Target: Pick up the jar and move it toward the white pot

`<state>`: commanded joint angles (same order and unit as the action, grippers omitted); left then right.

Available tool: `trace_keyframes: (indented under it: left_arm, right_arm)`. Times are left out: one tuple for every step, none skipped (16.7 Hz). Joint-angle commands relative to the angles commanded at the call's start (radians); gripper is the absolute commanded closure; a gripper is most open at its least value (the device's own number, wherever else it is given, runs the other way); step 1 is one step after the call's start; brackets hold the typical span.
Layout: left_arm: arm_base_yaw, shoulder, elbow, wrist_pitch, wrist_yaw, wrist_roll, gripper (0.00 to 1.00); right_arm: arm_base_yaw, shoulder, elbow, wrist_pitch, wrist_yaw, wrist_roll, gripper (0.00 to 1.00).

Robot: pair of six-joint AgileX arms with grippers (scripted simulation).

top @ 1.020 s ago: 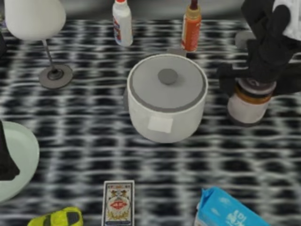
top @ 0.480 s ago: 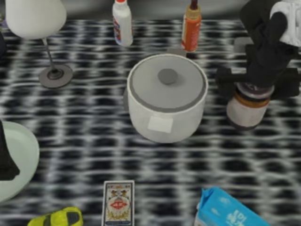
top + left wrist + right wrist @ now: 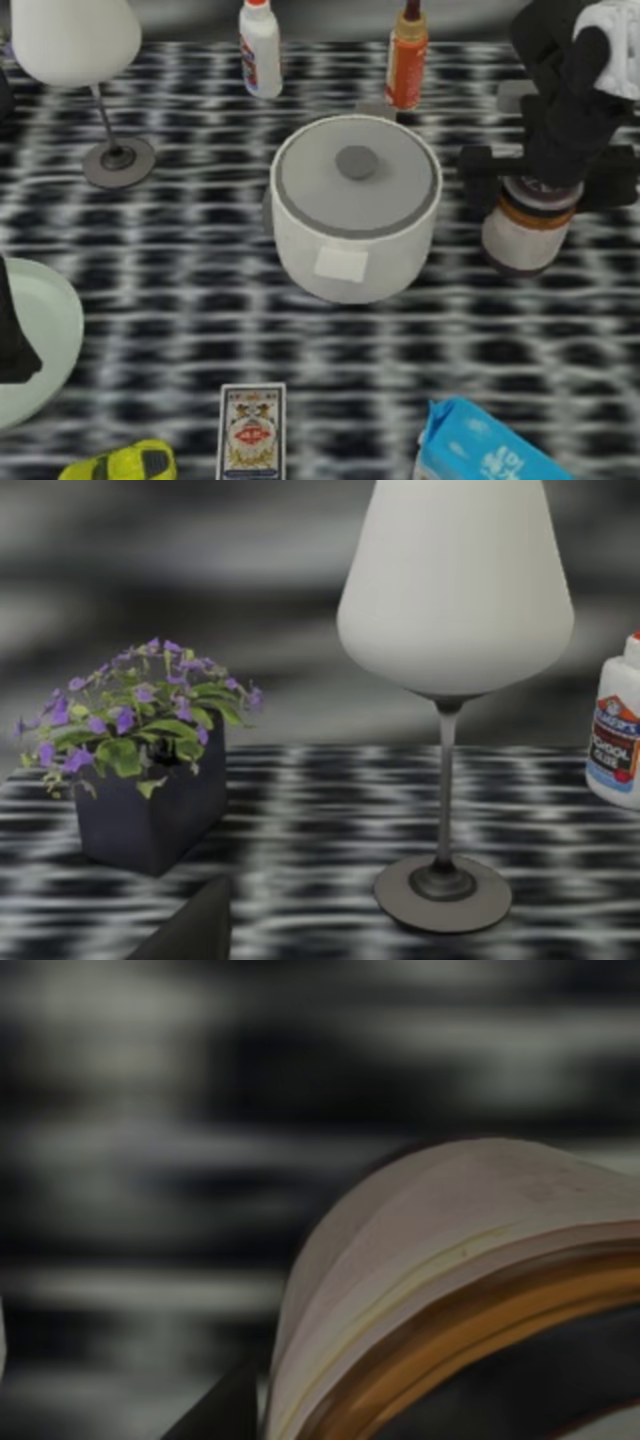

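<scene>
The jar stands right of the white pot in the top view, a narrow gap of cloth between them. It has an orange-brown band and a whitish label. My right gripper comes down over its dark lid, shut on it with a black finger on each side. In the right wrist view the jar fills the lower right of the frame, with one dark finger beside it. My left gripper is parked at the table's left edge over a pale green plate.
A white rounded shape on a thin grey stem stands at the back left, and a planter of purple flowers beside it. At the back are a glue bottle and an orange bottle. Near the front lie a card pack, a blue bag and a yellow-green toy.
The right gripper and the jar have shifted slightly left, toward the pot. The left arm has not moved.
</scene>
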<state>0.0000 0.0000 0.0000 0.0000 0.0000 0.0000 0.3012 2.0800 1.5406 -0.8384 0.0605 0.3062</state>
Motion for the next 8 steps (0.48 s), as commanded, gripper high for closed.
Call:
trace_keyframes:
  left_arm:
    - [0.000, 0.000, 0.000, 0.000, 0.000, 0.000, 0.00]
    - [0.000, 0.000, 0.000, 0.000, 0.000, 0.000, 0.00]
    - [0.000, 0.000, 0.000, 0.000, 0.000, 0.000, 0.00]
    - [0.000, 0.000, 0.000, 0.000, 0.000, 0.000, 0.00]
    - [0.000, 0.000, 0.000, 0.000, 0.000, 0.000, 0.00]
    - [0.000, 0.000, 0.000, 0.000, 0.000, 0.000, 0.00]
    - [0.000, 0.000, 0.000, 0.000, 0.000, 0.000, 0.00]
    - [0.000, 0.000, 0.000, 0.000, 0.000, 0.000, 0.00]
  right_arm:
    - [0.000, 0.000, 0.000, 0.000, 0.000, 0.000, 0.10]
    - [0.000, 0.000, 0.000, 0.000, 0.000, 0.000, 0.02]
    - [0.000, 0.000, 0.000, 0.000, 0.000, 0.000, 0.00]
    - [0.000, 0.000, 0.000, 0.000, 0.000, 0.000, 0.00]
    - [0.000, 0.000, 0.000, 0.000, 0.000, 0.000, 0.00]
    - [0.000, 0.000, 0.000, 0.000, 0.000, 0.000, 0.00]
    - [0.000, 0.000, 0.000, 0.000, 0.000, 0.000, 0.00]
    - [0.000, 0.000, 0.000, 0.000, 0.000, 0.000, 0.00]
